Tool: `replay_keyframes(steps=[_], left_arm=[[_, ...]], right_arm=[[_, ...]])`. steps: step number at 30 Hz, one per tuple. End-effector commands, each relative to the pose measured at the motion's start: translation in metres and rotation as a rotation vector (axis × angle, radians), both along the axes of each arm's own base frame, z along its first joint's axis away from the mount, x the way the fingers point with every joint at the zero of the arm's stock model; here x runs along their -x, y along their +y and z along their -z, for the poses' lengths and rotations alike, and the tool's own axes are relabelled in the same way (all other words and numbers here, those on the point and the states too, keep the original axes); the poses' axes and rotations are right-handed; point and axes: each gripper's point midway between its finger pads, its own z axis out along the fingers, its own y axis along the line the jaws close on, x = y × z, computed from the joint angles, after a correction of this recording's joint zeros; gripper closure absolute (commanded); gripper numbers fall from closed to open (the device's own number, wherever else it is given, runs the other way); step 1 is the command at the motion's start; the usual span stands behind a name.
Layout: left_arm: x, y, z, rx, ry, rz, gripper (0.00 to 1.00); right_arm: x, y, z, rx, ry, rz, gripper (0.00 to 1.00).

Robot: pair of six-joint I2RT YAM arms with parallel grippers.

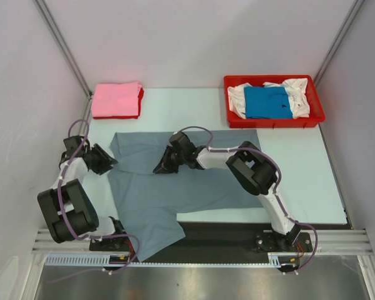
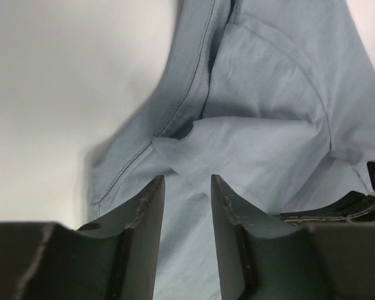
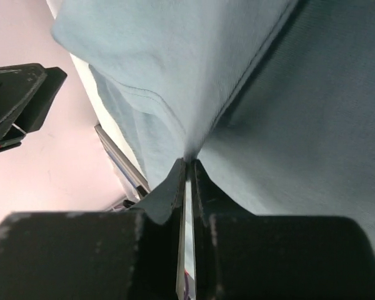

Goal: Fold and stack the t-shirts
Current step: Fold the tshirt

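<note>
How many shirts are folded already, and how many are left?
Done: a pink shirt lies folded on a red one at the back. In hand: the grey shirt, mostly spread flat; the right hand pinches it and the left hand is open over its sleeve. Left: the blue shirt and white shirt in the tray.

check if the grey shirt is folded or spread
Spread: the grey t-shirt lies mostly flat, one edge pinched by the right gripper.
</note>
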Motion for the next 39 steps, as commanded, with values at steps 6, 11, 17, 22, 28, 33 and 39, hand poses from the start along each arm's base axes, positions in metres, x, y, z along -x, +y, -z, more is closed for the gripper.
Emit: replay_keyframes(steps=[6, 11, 17, 22, 28, 33, 39], left_arm=[[0.008, -0.01, -0.012, 0.038, -0.019, 0.032, 0.44], [0.013, -0.013, -0.011, 0.044, -0.014, 0.035, 0.36], [0.021, -0.022, -0.002, 0.094, 0.018, 0.041, 0.4], [0.029, -0.028, -0.004, 0.12, 0.027, 0.017, 0.37], [0.029, -0.027, -0.003, 0.109, 0.016, 0.014, 0.33], [0.023, -0.037, 0.002, 0.175, -0.013, 0.046, 0.38], [0.019, -0.052, 0.009, 0.268, -0.015, 0.103, 0.41]], right_arm=[[0.012, -0.016, -0.038, -0.076, 0.093, -0.15, 0.98], [0.011, -0.016, -0.037, -0.12, 0.099, -0.168, 0.98], [0.005, -0.024, -0.043, -0.146, 0.101, -0.167, 0.98], [0.002, -0.034, -0.051, -0.173, 0.104, -0.168, 0.98], [0.003, -0.039, -0.05, -0.183, 0.108, -0.179, 0.97], [0.002, -0.04, -0.044, -0.204, 0.122, -0.185, 0.97], [0.0, -0.046, -0.037, -0.198, 0.128, -0.185, 0.97]])
